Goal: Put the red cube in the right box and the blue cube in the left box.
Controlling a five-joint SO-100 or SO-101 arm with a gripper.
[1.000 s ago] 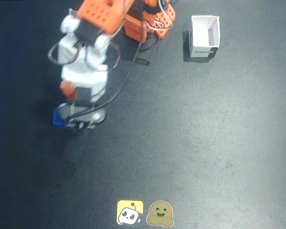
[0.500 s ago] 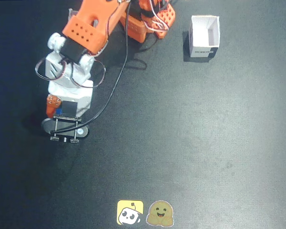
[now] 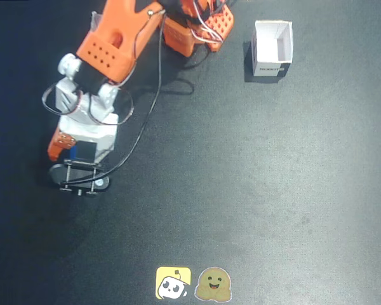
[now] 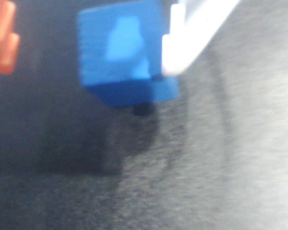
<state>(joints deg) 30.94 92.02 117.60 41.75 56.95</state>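
Observation:
The blue cube (image 4: 117, 52) fills the top of the wrist view, pressed against the white finger (image 4: 192, 33), with the orange finger (image 4: 2, 38) at the left edge. It rests on the dark table and throws a shadow below it. In the fixed view my gripper (image 3: 79, 176) is at the left of the table, open over the cube, of which only a dark blue patch (image 3: 84, 150) shows under the wrist. A white open box (image 3: 272, 47) stands at the upper right. The red cube is out of view.
The orange arm and its base (image 3: 197, 25) reach in from the top. A pale edge (image 3: 95, 22) peeks out behind the arm at the upper left. Two stickers (image 3: 173, 283) lie at the table's bottom edge.
The gripper opened over the blue cube and moved left and slightly down in the fixed view. The white box has not moved.

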